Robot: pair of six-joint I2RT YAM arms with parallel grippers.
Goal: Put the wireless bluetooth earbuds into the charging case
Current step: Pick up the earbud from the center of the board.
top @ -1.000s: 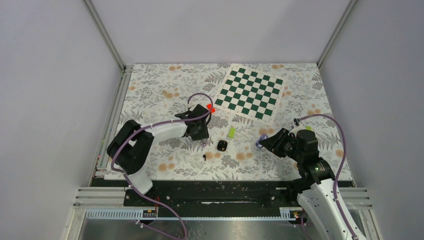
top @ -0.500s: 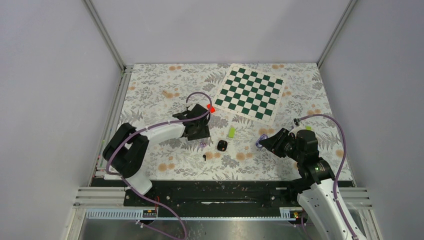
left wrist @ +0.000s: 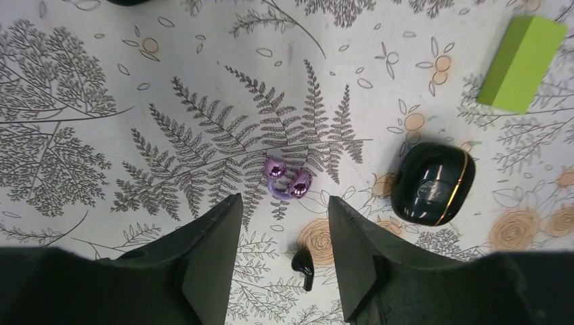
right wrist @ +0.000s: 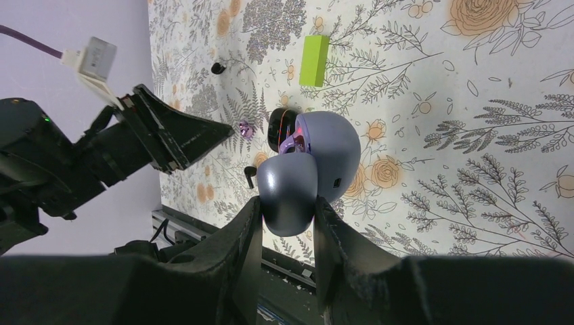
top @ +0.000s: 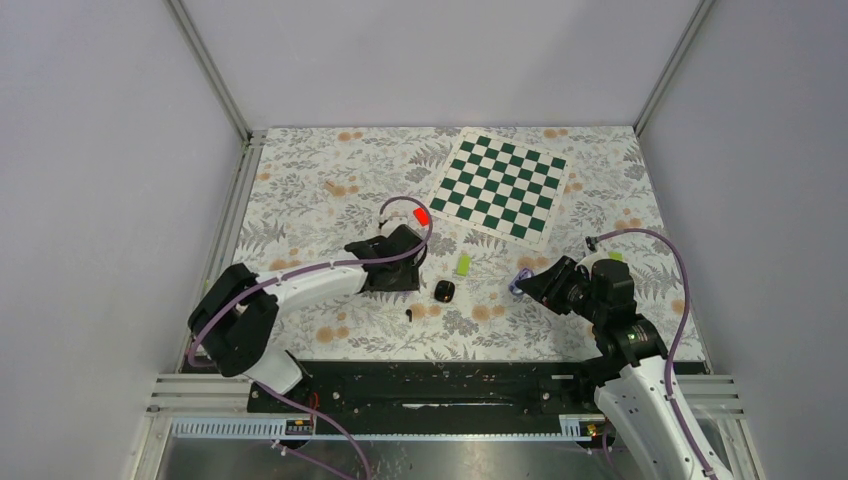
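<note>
A glossy black charging case (left wrist: 432, 184) with a gold line lies shut on the floral cloth. Left of it lies a metallic purple clip earbud (left wrist: 288, 183), and nearer me a black stemmed earbud (left wrist: 304, 267). My left gripper (left wrist: 283, 203) hangs open above the cloth, with the purple earbud just beyond its fingertips and nothing between them. My right gripper (right wrist: 285, 203) is shut on a lilac-grey earbud case (right wrist: 325, 145), lid open, held in the air (top: 520, 279). The black case (top: 444, 291) lies between both arms.
A lime-green block (left wrist: 521, 64) lies beyond the black case. A red block (top: 422, 216) sits by the green-and-white chessboard (top: 500, 186). A small black nub (right wrist: 218, 68) lies farther off. The metal rail (top: 400, 385) borders the near edge.
My left gripper has drawn back toward the near edge while its elbow swung left. The right arm holds the lilac-grey case almost where it was.
</note>
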